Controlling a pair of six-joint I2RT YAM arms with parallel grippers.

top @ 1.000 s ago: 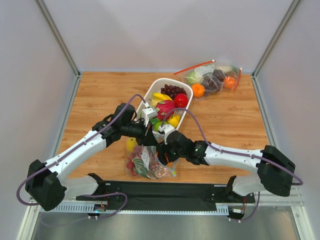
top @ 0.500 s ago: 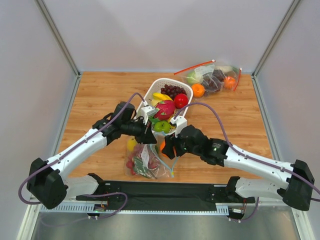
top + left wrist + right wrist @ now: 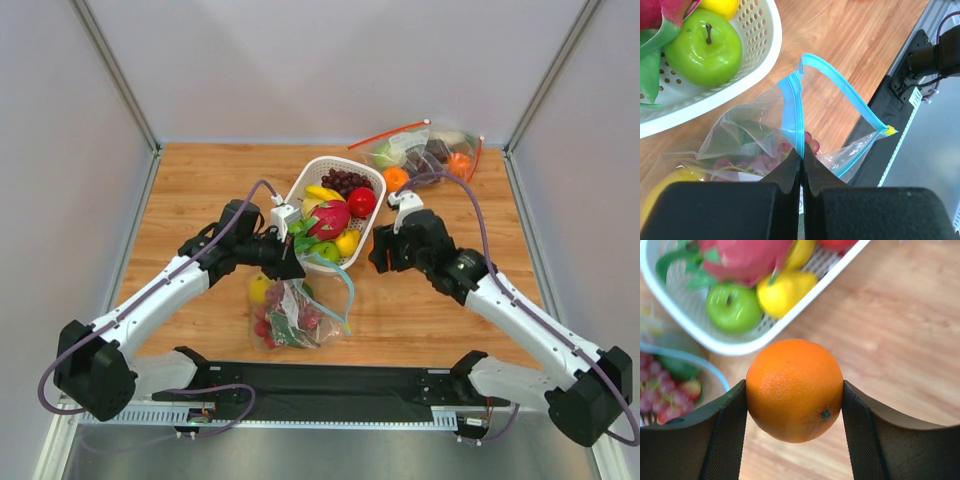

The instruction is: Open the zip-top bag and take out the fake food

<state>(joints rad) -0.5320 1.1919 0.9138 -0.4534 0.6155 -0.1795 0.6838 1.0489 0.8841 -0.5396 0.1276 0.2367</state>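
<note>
Right gripper [image 3: 794,407]: you have it clamped on the orange [image 3: 790,382], at 4 o'clock of the white basket [image 3: 374,181]. Left gripper [image 3: 801,161]: pinched shut on the teal zip strip [image 3: 792,112] of your zip-top bag [image 3: 300,322], mouth gaping, at the basket's 6 o'clock; lemon [image 3: 262,289] inside.

A wooden table [image 3: 200,190] is enclosed on three sides by pale grey walls [image 3: 320,60]; metal posts [image 3: 115,72] are set at its far corners.
</note>
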